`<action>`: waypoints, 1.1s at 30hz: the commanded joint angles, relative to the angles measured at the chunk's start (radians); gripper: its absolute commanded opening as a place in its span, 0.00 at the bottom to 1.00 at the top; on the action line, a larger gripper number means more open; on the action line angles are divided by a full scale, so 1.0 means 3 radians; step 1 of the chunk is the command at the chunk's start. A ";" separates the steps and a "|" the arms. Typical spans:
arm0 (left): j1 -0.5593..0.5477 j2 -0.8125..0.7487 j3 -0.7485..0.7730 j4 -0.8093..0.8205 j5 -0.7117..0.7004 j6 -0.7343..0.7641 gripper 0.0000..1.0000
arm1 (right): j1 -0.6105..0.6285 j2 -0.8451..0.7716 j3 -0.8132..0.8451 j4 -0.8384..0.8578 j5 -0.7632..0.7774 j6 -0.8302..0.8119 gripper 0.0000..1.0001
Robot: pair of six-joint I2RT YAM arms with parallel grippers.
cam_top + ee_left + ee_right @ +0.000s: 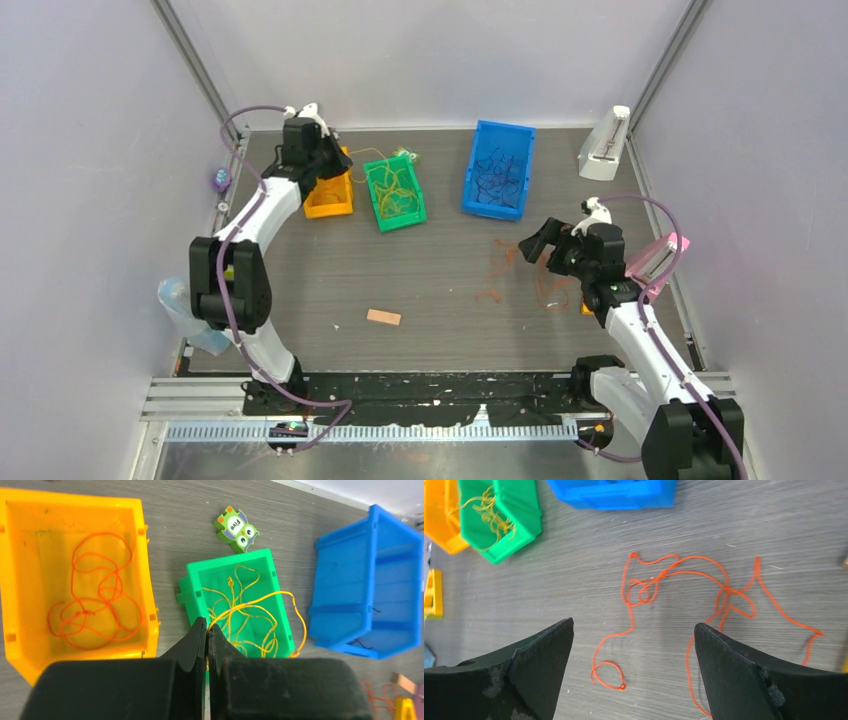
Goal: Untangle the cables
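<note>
My left gripper [206, 625] is shut on a yellow cable [260, 596] that arcs from the jaws over the green bin [227, 562] and drops past its right rim. More yellow cables lie coiled in that bin [395, 195]. Orange-red cables [95, 595] rest in the orange bin [20, 580]. Dark cables [497, 178] lie in the blue bin [478, 150]. My right gripper [634, 625] hangs open above loose orange-red cables [606, 662] on the table, touching none. In the top view the left gripper [312, 150] is at the back left and the right gripper [560, 235] is at the right.
A green owl tile [236, 527] lies behind the green bin. A small tan block [383, 317] sits near the table's front middle. A white holder [605, 145] stands at the back right and a pink one [660, 260] beside the right arm. A yellow piece [434, 592] lies at the left.
</note>
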 commanded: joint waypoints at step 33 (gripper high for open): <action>-0.0688 0.2254 0.3232 -0.2672 -0.0735 0.1099 0.15 | 0.1563 0.1609 0.1641 -0.0075 0.0732 -0.0446 0.86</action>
